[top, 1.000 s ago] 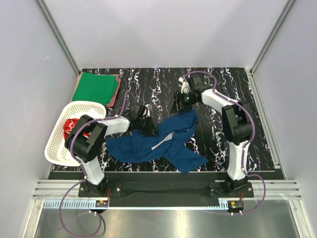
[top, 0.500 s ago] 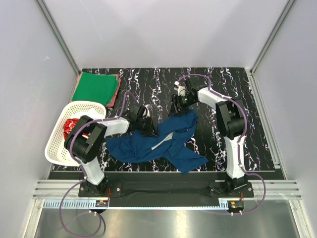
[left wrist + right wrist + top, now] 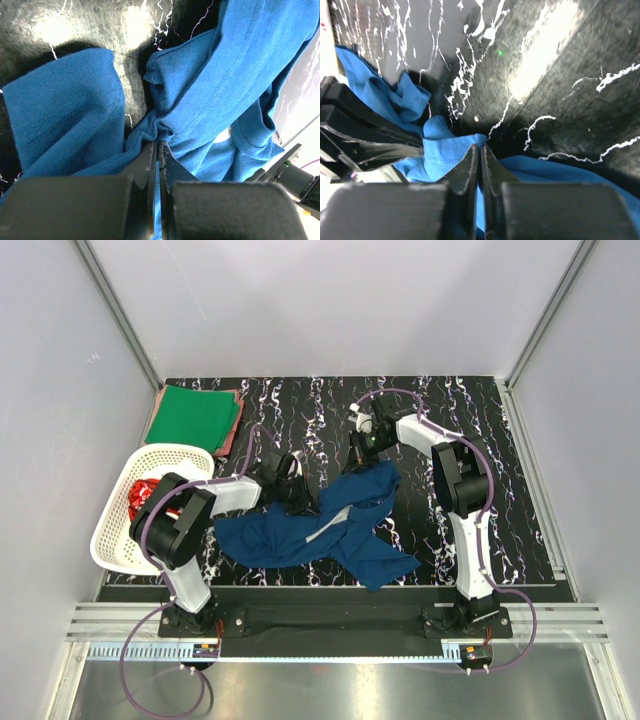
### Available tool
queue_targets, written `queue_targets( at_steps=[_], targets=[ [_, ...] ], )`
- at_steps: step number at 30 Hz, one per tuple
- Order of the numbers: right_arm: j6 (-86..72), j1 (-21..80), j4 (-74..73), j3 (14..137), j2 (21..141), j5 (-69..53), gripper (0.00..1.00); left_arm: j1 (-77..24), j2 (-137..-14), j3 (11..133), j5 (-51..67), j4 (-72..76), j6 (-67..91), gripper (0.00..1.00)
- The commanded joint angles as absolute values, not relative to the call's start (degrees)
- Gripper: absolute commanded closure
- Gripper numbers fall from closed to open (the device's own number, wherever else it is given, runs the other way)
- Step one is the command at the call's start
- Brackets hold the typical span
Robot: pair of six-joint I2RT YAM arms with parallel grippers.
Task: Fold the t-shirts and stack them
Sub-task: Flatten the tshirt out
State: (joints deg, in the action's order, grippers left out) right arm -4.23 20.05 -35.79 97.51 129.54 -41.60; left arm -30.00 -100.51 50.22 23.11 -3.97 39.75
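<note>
Progress, judged from how things lie:
- Done: green tee (image 3: pixel 193 414) lies folded flat on the desk (image 3: pixel 480 440), just beyond the basket (image 3: pixel 108 543). It sits on top of the pink tee (image 3: pixel 236 426), of which only a strip of edge shows along the side away from the basket. I take these two as the stack begun.
- In hand: blue tee (image 3: pixel 318 532) is on the desk to the right of the basket, unfolded, bunched and twisted, with one sleeve or corner trailing toward the near edge. This looks like the spreading-out step, before any fold.
- Left to do: red tee (image 3: pixel 140 499) is a crumpled heap inside the basket, untouched.
- Estimate: about half done. Two tees are stacked and two remain to fold and add.

Jaws:
- Left jaws: closed, pinching a gathered fold of the blue tee on its basket-side part. The wrist view shows cloth puckered right at the tips.
- Right jaws: drawn together on an edge of the blue tee at the end farthest from the basket. The wrist view shows blue cloth between the tips, so I read it as gripped.

Count:
- Tees: 4 (1 blue, 1 green, 1 pink, 1 red).
- Baskets: 1.
- Arms: 2, both on the blue tee.
- Whether more cloth lies under the red tee, I cannot tell.
</note>
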Motion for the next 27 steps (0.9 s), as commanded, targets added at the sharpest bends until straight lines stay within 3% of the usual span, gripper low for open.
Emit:
queue_targets(
  at_steps=[1,10,12,13,14,21,27],
  targets=[
    [-5.6,20.4,-31.0,98.8,128.5,-43.2,1.0,-30.4,-101.0,50.1,20.9,-5.2,40.0,1.0],
    [-9.3,20.5,-20.7,89.5,112.7,-35.5,1.0,-30.4,-96.4,54.9,19.8,-9.9,43.7,1.0],
    [-9.2,20.4,-18.7,85.6,108.1,-31.7,1.0,-30.3,-95.9,56.3,19.4,-10.8,44.7,0.89],
    [-9.1,20.4,-18.5,84.2,106.4,-29.6,1.0,-30.3,-95.4,58.6,19.5,-11.8,44.6,0.77],
    [-8.4,20.3,-18.5,83.0,103.0,-23.4,1.0,-30.2,-95.1,60.7,18.6,-13.6,43.5,0.59],
    [-8.0,12.5,-25.6,82.0,92.4,-1.6,1.0,-29.4,-84.0,74.0,2.7,-36.4,36.3,0.39],
    [-9.3,5.0,-29.3,85.2,88.5,7.4,1.0,-23.7,-77.4,68.0,-5.9,-42.8,33.8,0.37]
  ],
)
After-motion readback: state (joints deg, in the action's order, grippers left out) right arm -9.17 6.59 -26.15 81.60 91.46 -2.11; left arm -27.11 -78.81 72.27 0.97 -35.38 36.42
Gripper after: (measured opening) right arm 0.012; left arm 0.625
